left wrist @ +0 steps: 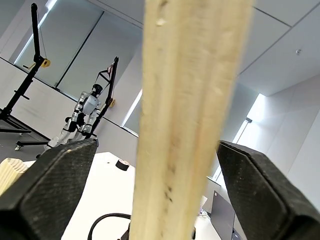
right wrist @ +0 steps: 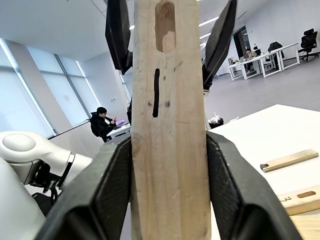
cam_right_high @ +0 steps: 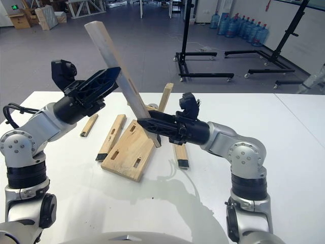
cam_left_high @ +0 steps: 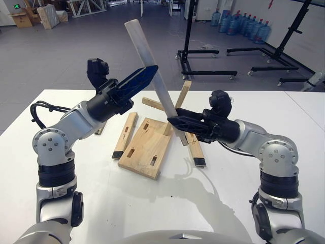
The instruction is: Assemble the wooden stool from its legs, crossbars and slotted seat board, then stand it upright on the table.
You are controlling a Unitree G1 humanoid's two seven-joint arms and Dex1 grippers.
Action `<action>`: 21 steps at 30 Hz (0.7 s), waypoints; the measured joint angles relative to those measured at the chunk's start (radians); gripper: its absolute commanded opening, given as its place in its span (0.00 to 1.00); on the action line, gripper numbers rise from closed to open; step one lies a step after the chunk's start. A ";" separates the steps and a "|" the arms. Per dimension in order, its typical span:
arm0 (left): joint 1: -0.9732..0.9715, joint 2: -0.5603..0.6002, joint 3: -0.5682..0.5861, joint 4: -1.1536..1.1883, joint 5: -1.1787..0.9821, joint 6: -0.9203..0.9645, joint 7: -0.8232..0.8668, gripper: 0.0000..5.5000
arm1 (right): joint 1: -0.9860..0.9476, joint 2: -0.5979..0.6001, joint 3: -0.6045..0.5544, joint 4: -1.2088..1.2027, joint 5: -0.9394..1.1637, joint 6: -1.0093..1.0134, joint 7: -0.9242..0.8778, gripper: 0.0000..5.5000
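A long wooden leg point(cam_left_high: 151, 68) is held up off the table, tilted with its top leaning to the left and away. My right gripper point(cam_left_high: 175, 122) is shut on its lower end, both pads pressed against the wood point(right wrist: 167, 150). My left gripper point(cam_left_high: 150, 72) stands open around the leg's middle, its fingers point(left wrist: 50, 190) flanking the wood point(left wrist: 190, 120) with a gap on at least one side. Below lies the slotted seat board point(cam_left_high: 146, 147), flat on the white table point(cam_left_high: 167, 208).
One wooden leg point(cam_left_high: 125, 134) lies left of the board and another point(cam_left_high: 196, 148) right of it. A short crossbar point(cam_right_high: 89, 125) lies farther left. One more leg stands up from the board's far right corner, with a crossbar at it. Black metal stands point(cam_left_high: 203, 53) are on the floor beyond the table.
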 measured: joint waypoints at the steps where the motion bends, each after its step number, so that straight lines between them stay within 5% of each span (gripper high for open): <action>1: -0.011 0.000 -0.002 0.004 -0.009 0.000 0.004 0.78 | 0.000 -0.001 0.005 0.000 0.006 0.000 0.001 0.36; 7: -0.030 0.041 0.003 0.025 -0.143 0.021 0.049 0.78 | 0.000 -0.024 0.019 0.005 0.008 -0.001 0.009 0.36; 18: -0.035 0.071 -0.034 0.055 -0.248 0.032 0.111 0.45 | 0.002 -0.031 0.048 0.005 0.007 -0.017 0.008 0.36; 21: -0.035 0.075 -0.034 0.055 -0.248 0.032 0.120 0.44 | 0.004 -0.031 0.051 0.005 0.008 -0.018 0.008 0.36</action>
